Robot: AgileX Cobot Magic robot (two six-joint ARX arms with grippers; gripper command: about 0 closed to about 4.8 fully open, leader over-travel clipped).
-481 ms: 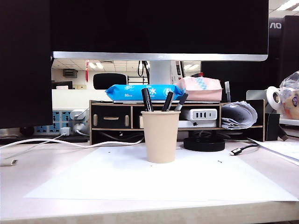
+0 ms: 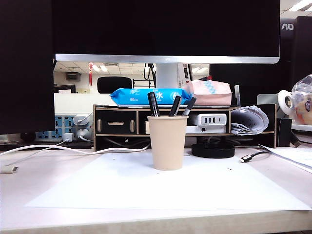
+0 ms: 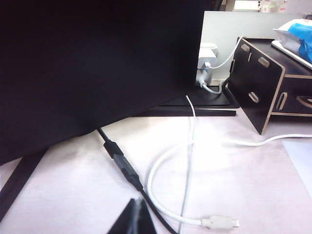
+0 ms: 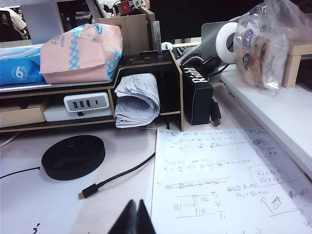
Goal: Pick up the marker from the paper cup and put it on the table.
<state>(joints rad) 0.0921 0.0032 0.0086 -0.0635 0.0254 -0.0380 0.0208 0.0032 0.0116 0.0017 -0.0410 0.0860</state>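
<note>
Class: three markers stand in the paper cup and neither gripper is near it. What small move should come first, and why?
Probably bring the shut left gripper toward the paper cup, opening it on the way: the marker is still standing in the cup, and the left gripper sits far off by cables.

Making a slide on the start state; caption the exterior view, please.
Three black markers stand in a tan paper cup on white paper; no arm in frame.

markers (image 2: 153,104): 3 | paper cup (image 2: 167,142): 1 | white sheet (image 2: 146,187): 1
</note>
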